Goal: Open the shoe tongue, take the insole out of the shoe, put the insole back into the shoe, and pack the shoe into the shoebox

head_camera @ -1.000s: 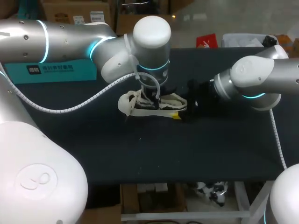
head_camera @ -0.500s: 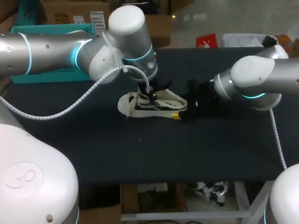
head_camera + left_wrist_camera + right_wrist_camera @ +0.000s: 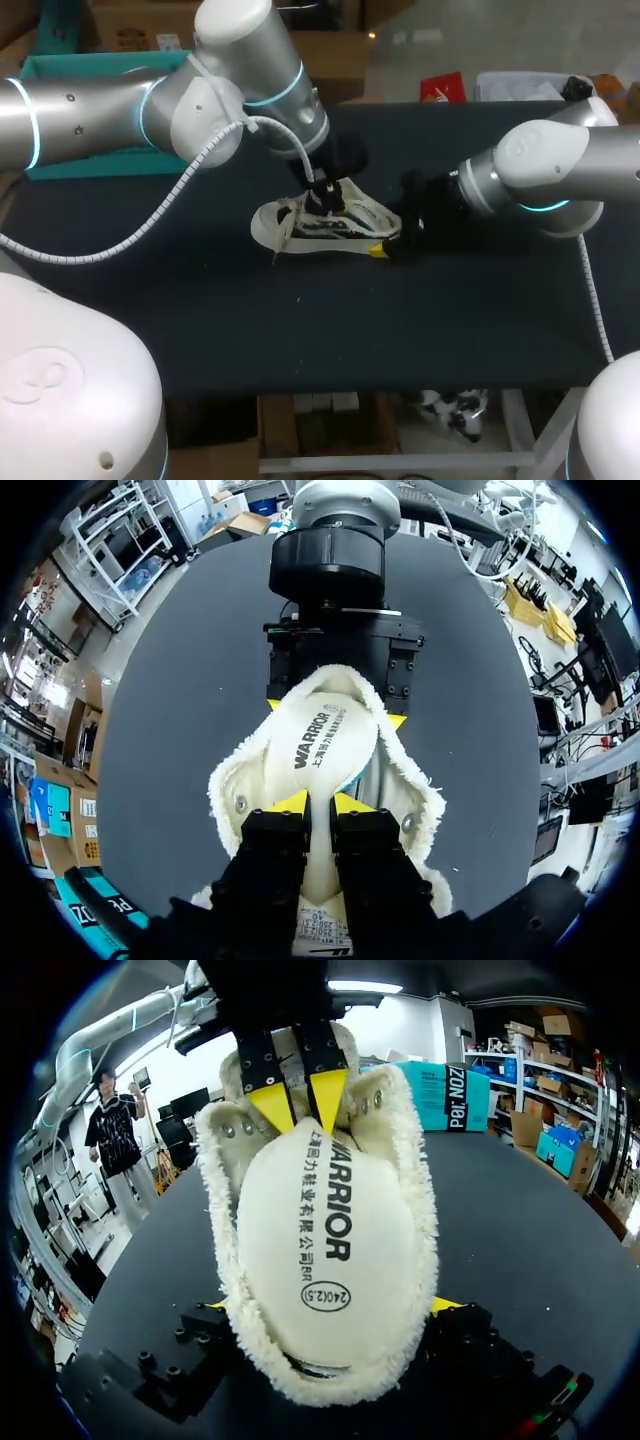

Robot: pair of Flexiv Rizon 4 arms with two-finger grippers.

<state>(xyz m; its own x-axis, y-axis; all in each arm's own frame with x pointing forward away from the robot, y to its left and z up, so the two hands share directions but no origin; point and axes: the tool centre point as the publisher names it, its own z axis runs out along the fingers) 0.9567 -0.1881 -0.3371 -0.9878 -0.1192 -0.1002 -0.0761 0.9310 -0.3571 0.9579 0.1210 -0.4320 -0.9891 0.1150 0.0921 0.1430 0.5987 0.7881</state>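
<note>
A white, fleece-lined shoe (image 3: pixel 290 226) lies on its sole mid-table, toe to the left. My left gripper (image 3: pixel 322 195) reaches down into its opening and is shut on the white printed insole (image 3: pixel 320 745), whose heel end curls up out of the shoe. From the other side the insole (image 3: pixel 320 1250) fills the shoe's mouth, with the left gripper (image 3: pixel 300 1100) pinching its far part. My right gripper (image 3: pixel 392 245) stands wide at the heel; its yellow tips press the shoe's heel (image 3: pixel 400 1360) from both sides. In the left wrist view my left gripper (image 3: pixel 322 802) has the insole between its tips.
The teal shoebox (image 3: pixel 95 165) stands at the table's back left, behind my left arm. Loose laces (image 3: pixel 283 232) trail off the shoe's toe end. The black table (image 3: pixel 400 330) stretches bare in front of the shoe.
My left arm has swung left and back, and its gripper has risen a little, drawing the insole's end up out of the shoe. The right arm and the shoe's heel have stayed put.
</note>
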